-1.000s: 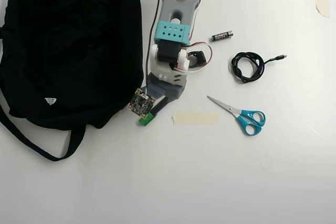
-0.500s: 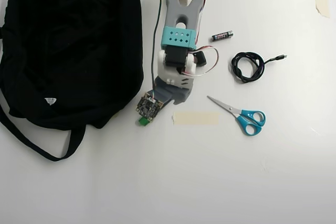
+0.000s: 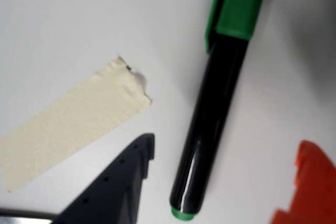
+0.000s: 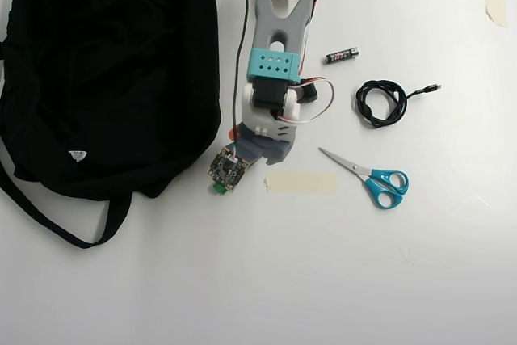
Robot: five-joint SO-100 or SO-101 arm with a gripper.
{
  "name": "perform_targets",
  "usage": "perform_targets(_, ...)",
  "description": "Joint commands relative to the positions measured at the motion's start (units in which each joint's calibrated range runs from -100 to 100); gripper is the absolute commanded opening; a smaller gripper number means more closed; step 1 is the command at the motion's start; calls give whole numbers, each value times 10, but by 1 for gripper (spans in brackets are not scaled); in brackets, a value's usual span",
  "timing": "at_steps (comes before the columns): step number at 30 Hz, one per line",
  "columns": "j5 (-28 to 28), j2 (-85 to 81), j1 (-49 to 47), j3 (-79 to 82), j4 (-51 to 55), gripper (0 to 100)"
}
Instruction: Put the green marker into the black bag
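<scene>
The green marker (image 3: 215, 103) lies on the white table in the wrist view, with its green cap at the top and its small green end at the bottom. My gripper (image 3: 227, 145) is open and straddles the barrel: the dark finger (image 3: 118, 182) is to its left and the orange finger (image 3: 310, 182) to its right, neither touching it. In the overhead view the gripper (image 4: 252, 149) sits just right of the black bag (image 4: 113, 62). There the arm hides the marker, except for a green tip (image 4: 218, 190) below the wrist camera board.
A strip of masking tape (image 3: 68, 129) lies left of the marker; it also shows in the overhead view (image 4: 300, 183). Blue-handled scissors (image 4: 367, 177), a coiled black cable (image 4: 381, 103) and a small battery (image 4: 342, 56) lie to the right. The bag's strap (image 4: 56, 220) loops out at lower left.
</scene>
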Motion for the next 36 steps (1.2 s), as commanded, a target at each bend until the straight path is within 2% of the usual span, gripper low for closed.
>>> perform_targets(1, -5, -7, -4, -27, 4, 35)
perform_targets(10, -10, -7, -5, -23, 8, 36)
perform_targets(19, -17, -7, -4, -23, 6, 46)
perform_targets(36, -21, 74, -7, -110, -1, 46)
